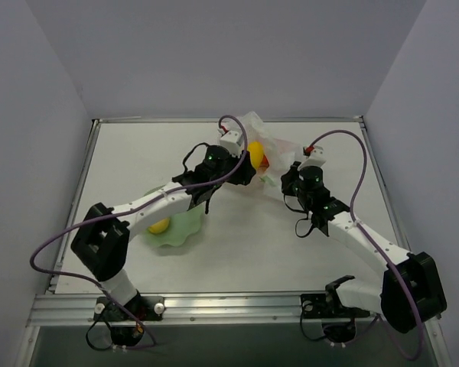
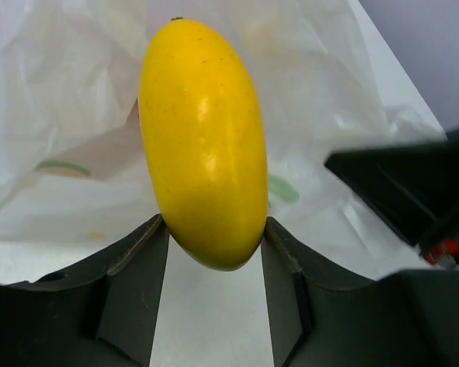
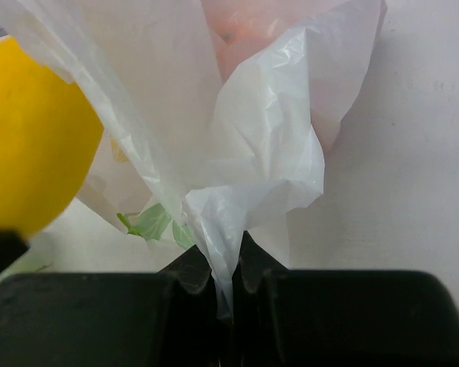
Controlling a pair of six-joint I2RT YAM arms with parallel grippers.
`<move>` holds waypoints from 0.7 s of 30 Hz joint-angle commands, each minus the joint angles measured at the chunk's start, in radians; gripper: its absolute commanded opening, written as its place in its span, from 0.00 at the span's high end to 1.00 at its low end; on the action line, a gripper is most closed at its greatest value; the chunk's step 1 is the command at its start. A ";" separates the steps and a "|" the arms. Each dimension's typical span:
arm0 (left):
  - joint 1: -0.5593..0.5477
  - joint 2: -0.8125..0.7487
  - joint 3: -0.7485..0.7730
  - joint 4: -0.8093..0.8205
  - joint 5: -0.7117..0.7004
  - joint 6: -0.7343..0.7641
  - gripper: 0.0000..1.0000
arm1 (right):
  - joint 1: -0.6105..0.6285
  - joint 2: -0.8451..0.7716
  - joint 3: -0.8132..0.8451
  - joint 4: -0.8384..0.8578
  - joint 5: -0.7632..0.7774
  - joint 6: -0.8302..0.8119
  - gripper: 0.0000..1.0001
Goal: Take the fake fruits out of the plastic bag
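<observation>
My left gripper (image 1: 245, 164) (image 2: 214, 223) is shut on a long yellow fruit (image 2: 203, 138) (image 1: 254, 153) and holds it upright by its lower end at the mouth of the plastic bag (image 1: 271, 145) (image 2: 61, 115). My right gripper (image 1: 291, 180) (image 3: 228, 267) is shut on a bunched fold of the bag (image 3: 252, 153) at its right side. A peach-orange fruit (image 3: 241, 30) shows through the bag, and an orange-red one (image 1: 265, 161) sits beside the yellow fruit. Another yellow fruit (image 1: 159, 225) lies in the pale green bowl (image 1: 185, 229). The held yellow fruit also shows in the right wrist view (image 3: 30, 138).
The bowl stands at the near left under my left forearm. White walls enclose the table on three sides; a metal rail (image 1: 229, 306) runs along the near edge. The right arm's black body (image 2: 413, 191) is close to the left gripper's right.
</observation>
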 commanded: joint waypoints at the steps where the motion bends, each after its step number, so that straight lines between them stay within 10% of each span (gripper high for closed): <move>1: 0.001 -0.187 -0.088 -0.020 0.092 -0.085 0.85 | 0.005 0.026 0.065 0.057 0.057 -0.009 1.00; 12: -0.012 -0.794 -0.405 -0.587 -0.332 -0.125 0.87 | 0.003 -0.059 0.075 -0.030 0.034 -0.022 1.00; 21: 0.037 -0.809 -0.517 -0.608 -0.502 -0.170 0.87 | 0.006 -0.236 0.003 -0.167 0.005 -0.028 1.00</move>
